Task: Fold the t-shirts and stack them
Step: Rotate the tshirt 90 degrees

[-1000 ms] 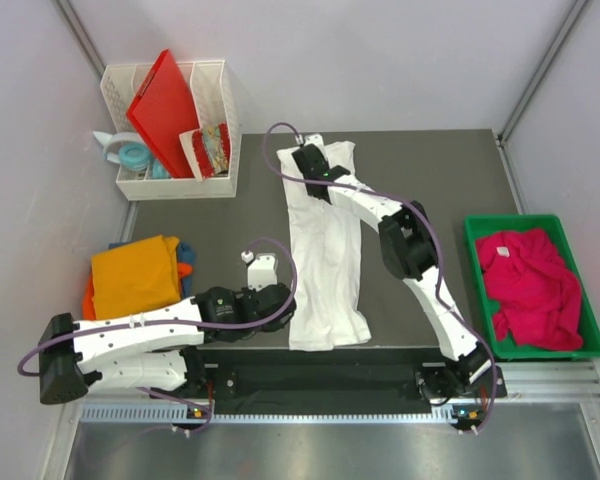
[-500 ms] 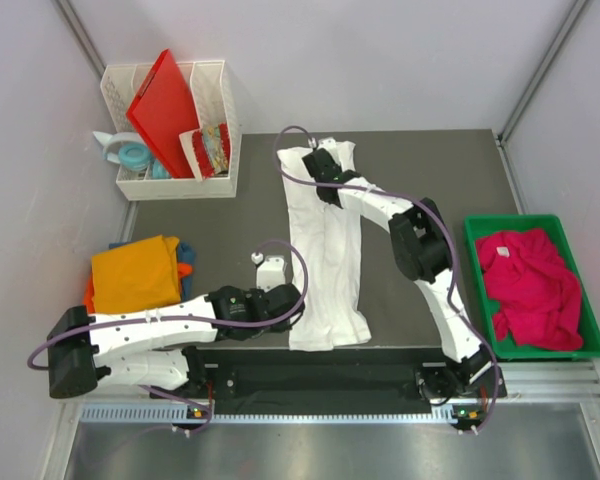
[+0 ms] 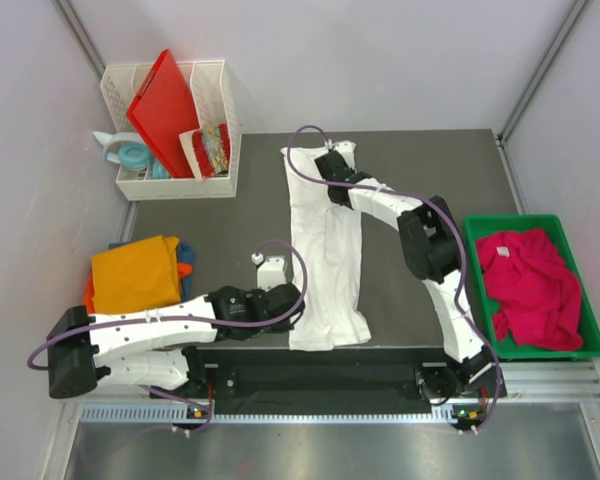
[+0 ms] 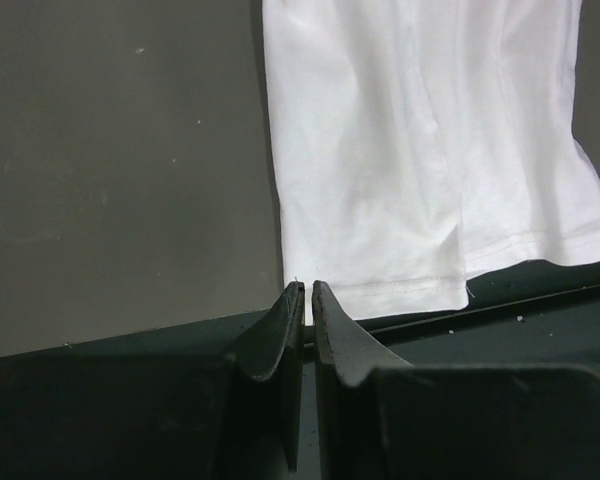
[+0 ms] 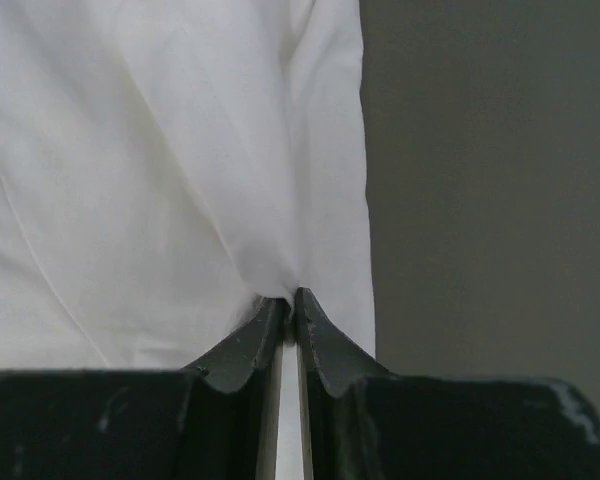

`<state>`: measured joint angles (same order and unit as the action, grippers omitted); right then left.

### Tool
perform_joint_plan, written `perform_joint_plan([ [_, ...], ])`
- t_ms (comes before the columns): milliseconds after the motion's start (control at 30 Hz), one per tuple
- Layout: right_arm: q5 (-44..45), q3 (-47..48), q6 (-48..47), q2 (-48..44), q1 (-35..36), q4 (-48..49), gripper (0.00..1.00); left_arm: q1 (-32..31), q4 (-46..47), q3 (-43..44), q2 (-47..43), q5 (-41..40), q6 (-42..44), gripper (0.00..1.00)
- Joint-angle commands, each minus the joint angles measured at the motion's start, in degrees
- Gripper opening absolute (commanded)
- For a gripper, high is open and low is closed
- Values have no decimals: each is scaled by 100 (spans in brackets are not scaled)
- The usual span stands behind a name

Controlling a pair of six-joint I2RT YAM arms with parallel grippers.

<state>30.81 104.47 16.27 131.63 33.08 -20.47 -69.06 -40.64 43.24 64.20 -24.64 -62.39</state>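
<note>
The white t-shirt lies mid-desk as a long strip. Its long axis runs near to far, with the hem at my near edge and the far end leaning slightly left. Nothing lies across it but my own arms. The basket with the red board sits far left, the orange t-shirt near left, and the magenta t-shirt in the green bin on the right.

Since a second ago the right tool has slid rightward along the far end. It is clamped on a pinch of white cloth. The left tool has closed in on the hem's near-left corner. Its fingers are together, and I cannot tell whether cloth is caught.
</note>
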Motion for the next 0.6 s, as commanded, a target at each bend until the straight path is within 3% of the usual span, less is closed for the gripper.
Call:
perform_joint_plan([
  [0, 399, -268, 236, -551, -205, 17, 18, -11, 144, -158, -189, 21, -159, 13],
  [267, 40, -709, 131, -1008, -232, 684, 53, -20, 303, -132, -40, 100, -124, 13],
  [500, -416, -175, 139, -1211, -188, 826, 54, -11, 320, -106, 31, 109, -124, 12],
  [533, -679, -33, 139, -1149, -188, 686, 52, -20, 329, -106, 31, 109, -116, 12],
  [567, -864, 125, 139, -975, -197, 606, 37, -20, 329, -106, 39, 100, -115, 12],
])
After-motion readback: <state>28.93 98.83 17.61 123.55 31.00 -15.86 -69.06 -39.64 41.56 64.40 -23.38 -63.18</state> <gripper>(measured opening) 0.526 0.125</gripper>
